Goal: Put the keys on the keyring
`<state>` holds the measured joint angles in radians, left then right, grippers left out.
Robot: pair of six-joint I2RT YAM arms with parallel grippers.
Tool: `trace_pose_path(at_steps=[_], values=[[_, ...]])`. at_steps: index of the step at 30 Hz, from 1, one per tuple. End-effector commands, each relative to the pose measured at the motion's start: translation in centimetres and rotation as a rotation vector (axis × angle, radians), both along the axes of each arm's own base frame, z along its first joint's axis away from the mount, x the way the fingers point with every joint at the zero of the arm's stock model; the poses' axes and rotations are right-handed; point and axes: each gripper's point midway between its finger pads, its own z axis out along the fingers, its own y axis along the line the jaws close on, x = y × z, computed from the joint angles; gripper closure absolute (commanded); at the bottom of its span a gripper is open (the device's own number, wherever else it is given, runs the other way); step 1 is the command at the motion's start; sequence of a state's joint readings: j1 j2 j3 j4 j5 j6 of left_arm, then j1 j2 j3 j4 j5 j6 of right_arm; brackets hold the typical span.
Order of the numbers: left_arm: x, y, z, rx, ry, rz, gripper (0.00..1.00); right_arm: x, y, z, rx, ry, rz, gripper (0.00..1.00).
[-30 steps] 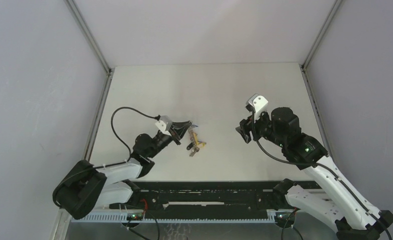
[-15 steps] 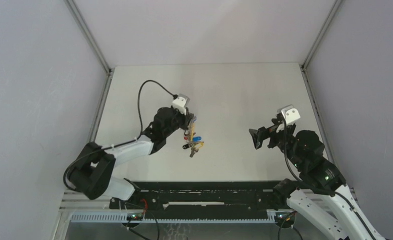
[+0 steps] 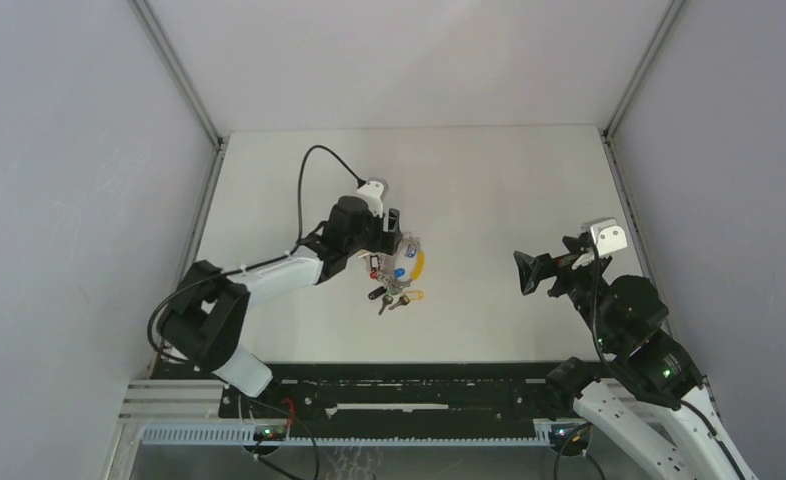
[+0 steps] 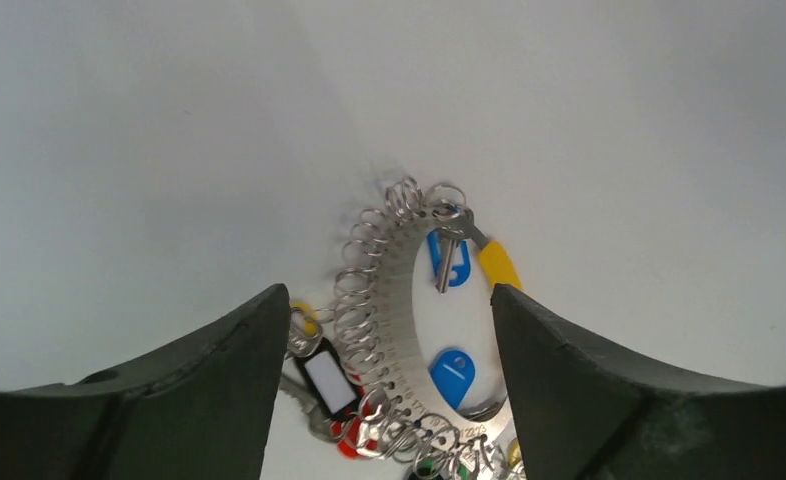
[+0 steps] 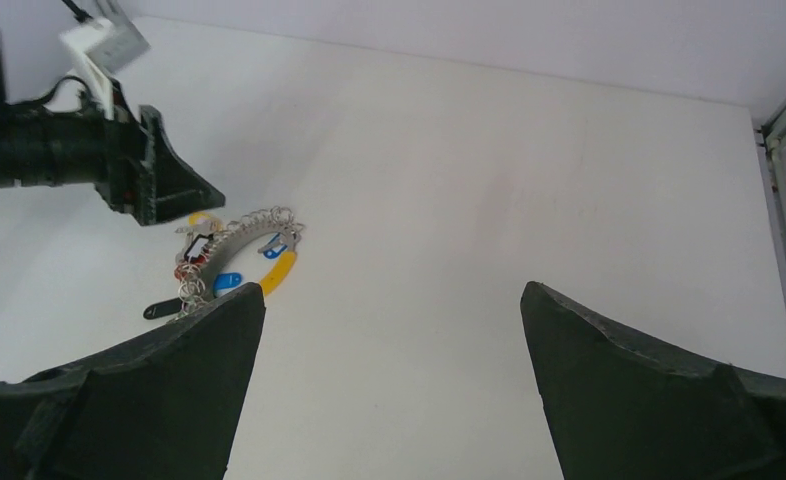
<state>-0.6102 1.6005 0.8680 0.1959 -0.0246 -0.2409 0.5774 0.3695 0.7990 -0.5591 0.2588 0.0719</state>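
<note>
The keyring point(image 4: 381, 296), a grey metal arc hung with small wire rings and closed by a yellow curved section point(image 4: 498, 264), lies flat on the white table. Keys with blue point(image 4: 452, 371), black point(image 4: 326, 379) and red point(image 4: 348, 441) heads hang from it. From above, the keyring point(image 3: 418, 264) is just right of my left gripper point(image 3: 396, 236), with keys point(image 3: 397, 296) spread toward me. My left gripper point(image 4: 389, 292) is open, its fingers either side of the ring and not touching it. My right gripper point(image 3: 534, 272) is open and empty, far right of the ring point(image 5: 257, 243).
The left arm's black cable point(image 3: 309, 170) loops over the table behind it. Metal frame rails point(image 3: 206, 190) run along the table's left and right point(image 3: 624, 190) edges. A black rail point(image 3: 409, 385) crosses the near edge.
My left gripper has opened and let go of the keyring, which hung from it and now lies flat on the table. The left arm reached farther out. The right arm drew back to the right.
</note>
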Motion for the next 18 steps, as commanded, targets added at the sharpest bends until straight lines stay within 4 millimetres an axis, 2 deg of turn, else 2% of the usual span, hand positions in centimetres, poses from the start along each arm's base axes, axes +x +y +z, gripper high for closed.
trace_pose_path(at_steps=[1,6,11,18], values=[[0.4,2.8,7.8,-0.055,-0.156,0.129,0.17,0.4,-0.3,1.1,0.042,-0.037,-0.035,0.0],[-1.6,8.4,10.6,-0.067,-0.19,0.333,0.0,0.3,-1.1,1.4,0.051,-0.052,-0.07,0.0],[-5.2,13.3,12.0,-0.084,-0.188,0.494,0.0,0.2,-1.8,1.4,0.052,-0.056,-0.105,0.0],[-10.8,17.5,13.6,-0.151,-0.195,0.566,0.0,-0.5,-2.4,1.4,0.058,-0.061,-0.114,0.0]])
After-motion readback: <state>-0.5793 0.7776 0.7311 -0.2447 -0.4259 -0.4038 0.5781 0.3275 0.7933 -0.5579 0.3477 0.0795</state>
